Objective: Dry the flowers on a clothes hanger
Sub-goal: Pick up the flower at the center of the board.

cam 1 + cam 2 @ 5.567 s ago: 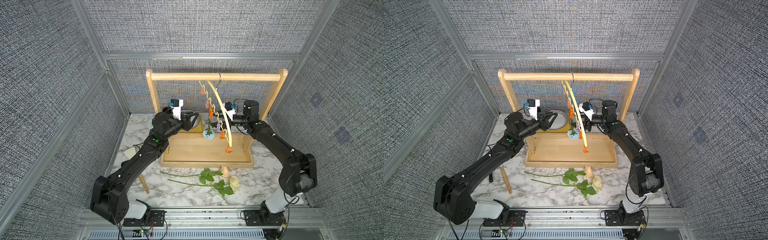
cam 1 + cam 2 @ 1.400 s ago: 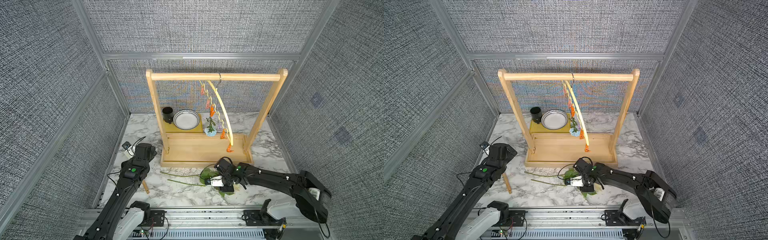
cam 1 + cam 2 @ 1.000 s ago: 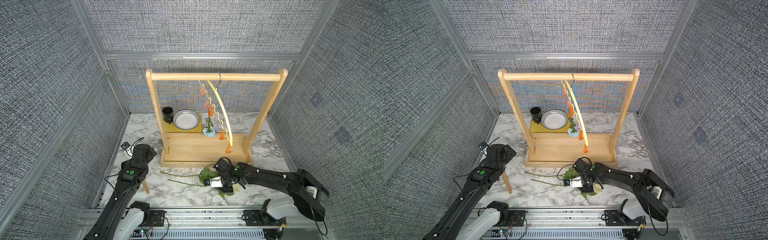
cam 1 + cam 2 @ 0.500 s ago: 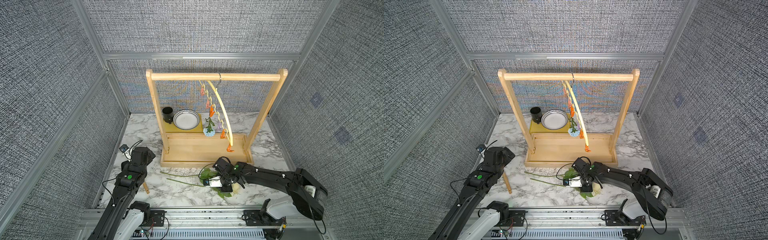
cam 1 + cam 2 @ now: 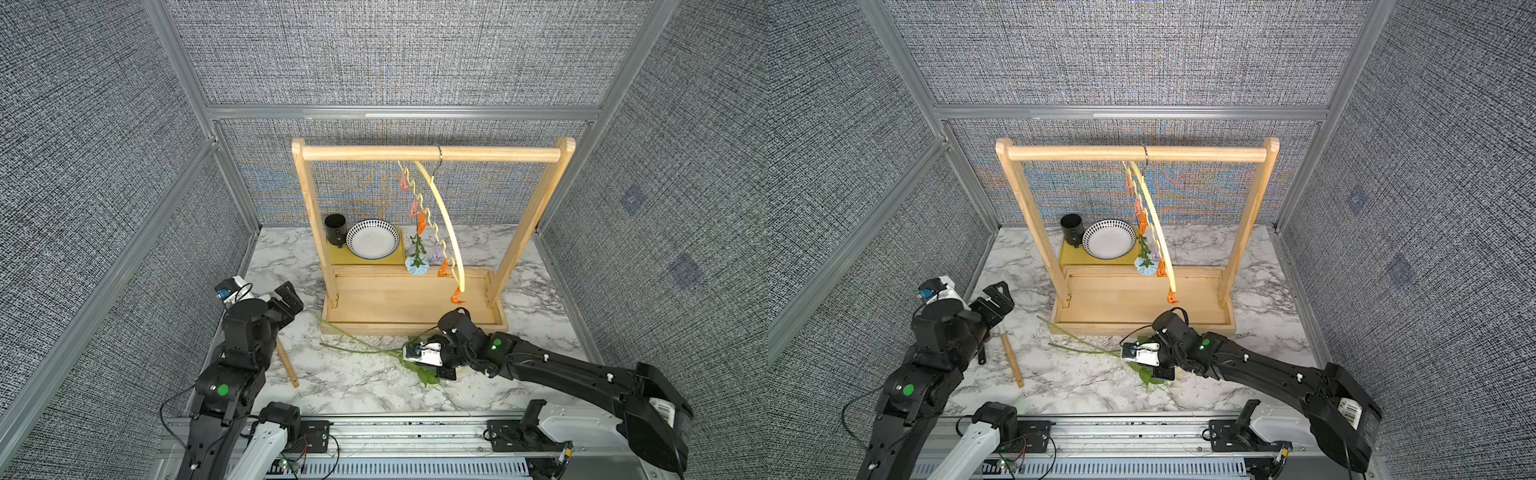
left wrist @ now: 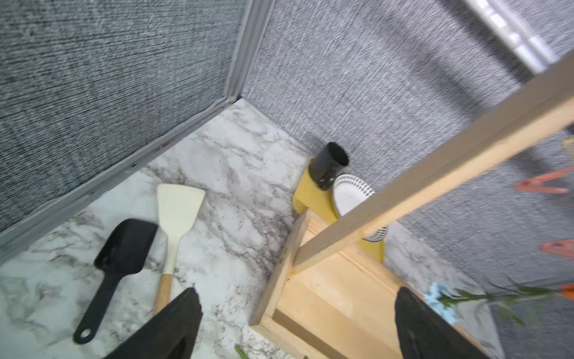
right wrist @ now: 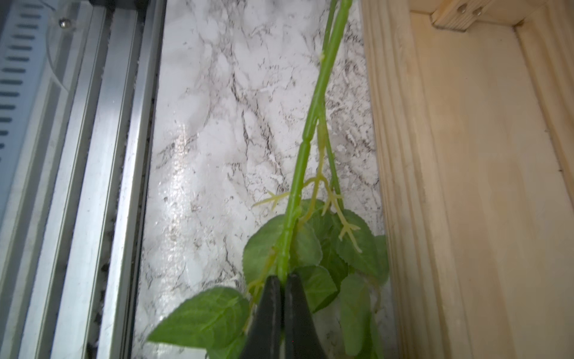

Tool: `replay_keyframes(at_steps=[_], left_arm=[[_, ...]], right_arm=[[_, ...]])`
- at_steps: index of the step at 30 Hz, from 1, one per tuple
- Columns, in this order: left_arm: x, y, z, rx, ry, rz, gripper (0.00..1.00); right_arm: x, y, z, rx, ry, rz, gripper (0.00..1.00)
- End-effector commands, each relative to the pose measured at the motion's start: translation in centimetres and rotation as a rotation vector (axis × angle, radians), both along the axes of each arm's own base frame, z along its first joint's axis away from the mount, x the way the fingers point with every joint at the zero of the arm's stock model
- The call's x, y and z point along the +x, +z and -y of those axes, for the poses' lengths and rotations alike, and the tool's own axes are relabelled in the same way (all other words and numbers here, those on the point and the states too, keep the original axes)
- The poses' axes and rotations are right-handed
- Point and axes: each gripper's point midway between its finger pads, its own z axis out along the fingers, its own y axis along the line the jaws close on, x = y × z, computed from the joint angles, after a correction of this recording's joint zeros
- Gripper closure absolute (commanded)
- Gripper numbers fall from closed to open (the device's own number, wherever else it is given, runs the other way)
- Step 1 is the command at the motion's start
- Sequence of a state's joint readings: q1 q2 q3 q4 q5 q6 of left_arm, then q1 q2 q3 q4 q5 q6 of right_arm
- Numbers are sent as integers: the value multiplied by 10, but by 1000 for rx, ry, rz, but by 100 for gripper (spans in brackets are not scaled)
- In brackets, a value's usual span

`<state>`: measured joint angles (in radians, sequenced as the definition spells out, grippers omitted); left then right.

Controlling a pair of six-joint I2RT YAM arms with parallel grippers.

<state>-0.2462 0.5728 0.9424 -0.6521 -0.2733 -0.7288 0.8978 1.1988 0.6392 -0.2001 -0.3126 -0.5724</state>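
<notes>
Both arms have already left the hanger (image 5: pixel 442 216), which is hanging well above and beyond the right jaws with the blue flower (image 5: pixel 417 266) already clipped on. Those jaws are clamping together on one green stem (image 7: pixel 298 174) lifted just off the tabletop (image 5: pixel 357 386), a second stem (image 7: pixel 334 171) lying just beside them. Left jaws are standing wide apart, empty. Two stems are still waiting to be hung; the arm is hiding their rose heads.

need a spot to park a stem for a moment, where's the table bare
Bare marble lies between the rack's right post and the side wall, and in front between the spatula handle and the leaves. The rack's tray floor is bare too, under the hanger's clips. Crowded: the strip before the rack, with green stems and the right arm.
</notes>
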Motion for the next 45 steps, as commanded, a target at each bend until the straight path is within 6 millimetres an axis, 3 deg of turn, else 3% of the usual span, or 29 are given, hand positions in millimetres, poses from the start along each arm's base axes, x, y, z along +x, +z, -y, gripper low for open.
replay_keyframes(at_steps=[1, 5, 10, 12, 17, 21, 27, 31, 33, 41, 45], left_arm=[[-2, 36, 26, -12, -168, 123, 0], [-13, 74, 49, 23, -329, 249, 0], [-32, 104, 112, 106, -739, 429, 2], [-39, 103, 135, 108, -893, 481, 5], [-46, 93, 159, 79, -1068, 465, 8], [-63, 89, 178, 61, -1235, 476, 13], [-69, 77, 203, 27, -1361, 430, 17], [-74, 71, 221, -9, -1488, 394, 35], [-71, 66, 227, -26, -1515, 365, 42], [-64, 61, 238, -15, -1528, 346, 50], [-64, 58, 241, -17, -1544, 339, 62]], right_arm=[[12, 44, -28, 243, -43, 52, 100], [15, 70, -30, 384, -90, 112, 100], [16, 104, -20, 558, -149, 187, 100], [14, 118, -16, 624, -158, 213, 100], [10, 141, -9, 730, -163, 256, 100], [1, 145, -15, 748, -106, 269, 100], [-2, 155, -29, 771, -54, 275, 100], [1, 157, -25, 810, -88, 267, 100], [2, 158, -25, 816, -99, 264, 100], [6, 155, -28, 805, -116, 251, 100], [9, 151, -28, 799, -135, 239, 100]])
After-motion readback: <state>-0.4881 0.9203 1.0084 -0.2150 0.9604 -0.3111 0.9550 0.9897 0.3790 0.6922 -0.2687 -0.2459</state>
